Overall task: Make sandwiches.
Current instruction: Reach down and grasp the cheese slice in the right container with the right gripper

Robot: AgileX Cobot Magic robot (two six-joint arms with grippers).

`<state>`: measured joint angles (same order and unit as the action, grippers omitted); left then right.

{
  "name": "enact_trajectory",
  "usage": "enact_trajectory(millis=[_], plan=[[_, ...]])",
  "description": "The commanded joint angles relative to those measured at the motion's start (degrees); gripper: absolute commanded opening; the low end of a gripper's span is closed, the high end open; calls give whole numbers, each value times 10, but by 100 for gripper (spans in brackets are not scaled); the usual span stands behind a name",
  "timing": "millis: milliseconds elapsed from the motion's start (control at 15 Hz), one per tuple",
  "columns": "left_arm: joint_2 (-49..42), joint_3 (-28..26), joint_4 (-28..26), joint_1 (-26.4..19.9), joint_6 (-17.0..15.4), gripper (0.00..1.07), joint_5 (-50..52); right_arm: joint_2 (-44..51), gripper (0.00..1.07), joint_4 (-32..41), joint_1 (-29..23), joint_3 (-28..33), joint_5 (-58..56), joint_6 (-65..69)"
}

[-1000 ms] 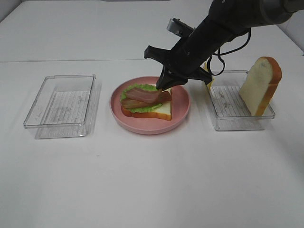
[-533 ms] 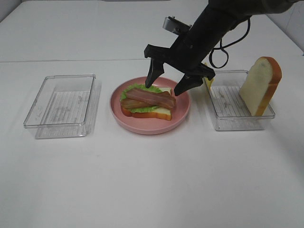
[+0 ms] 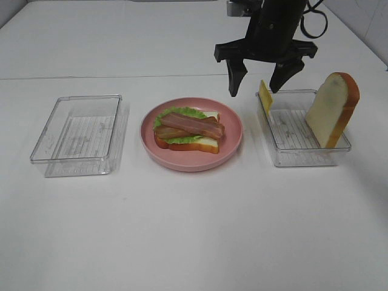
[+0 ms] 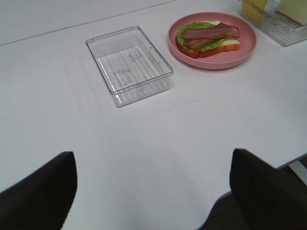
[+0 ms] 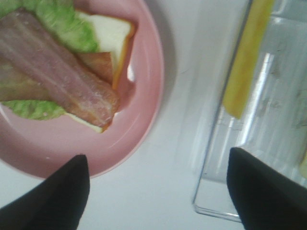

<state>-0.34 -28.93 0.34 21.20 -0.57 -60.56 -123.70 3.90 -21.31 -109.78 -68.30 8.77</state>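
The partly built sandwich lay on the round pink plate near the middle of the white table. Its base was one white bread slice with an orange-brown crust, lying flat. A green lettuce leaf rested on that slice and protruded past its edges. Two reddish-brown bacon strips lay on the lettuce, one overlapping the other.

The right clear tray stood just beside the plate, apart from it. A yellow cheese slice stood on edge against the tray wall nearest the plate. A second bread slice stood upright at the far end of the same tray, leaning on the wall. The left clear tray stood on the other side of the plate, apart from it.

The right gripper hung above the table, over the gap between the plate and the right tray. Its fingers pointed downward. Its jaws were released and spread wide, one fingertip on the plate side and the other above the cheese slice. Neither fingertip touched any item.

The left gripper appeared only in the left wrist view, well back from the left clear tray. Its jaws were likewise spread wide, with bare table between the fingertips.
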Motion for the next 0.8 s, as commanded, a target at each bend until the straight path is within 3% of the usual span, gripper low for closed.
enact_trajectory(millis=[67,533,800], plan=[[-11,3,-3,-1,2,82,6,5,75,-24,11,-23,-13,11],[-11,3,-3,-1,2,82,6,-27,74,8,54,-27,56,-22],[-11,3,-3,-1,2,82,6,-42,67,2,73,-27,103,-22]])
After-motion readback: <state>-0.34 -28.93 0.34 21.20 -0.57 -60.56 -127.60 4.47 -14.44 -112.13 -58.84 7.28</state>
